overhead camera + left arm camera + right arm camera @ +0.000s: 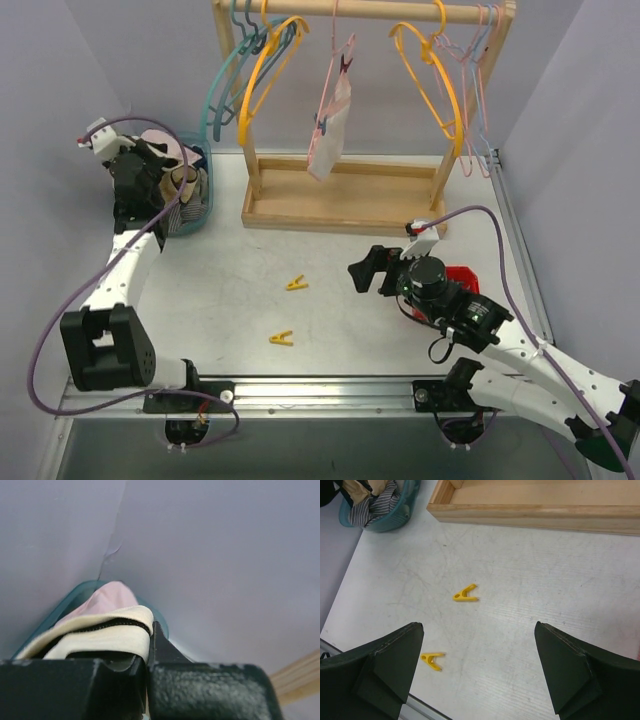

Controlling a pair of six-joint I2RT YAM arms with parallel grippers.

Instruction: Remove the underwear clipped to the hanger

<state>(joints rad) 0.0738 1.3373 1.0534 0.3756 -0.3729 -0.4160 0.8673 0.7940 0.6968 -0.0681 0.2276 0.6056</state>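
Left gripper point(148, 647) closed, reaching far forward — right gripper point(479, 626) spread wide.

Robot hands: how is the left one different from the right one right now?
The left gripper is over the teal basket by the wall; the right gripper hovers above the table. The left one's jaws look shut, pinching cream cloth; the right one's are wide open and hold nothing. Both are black two-finger grippers on white arms.
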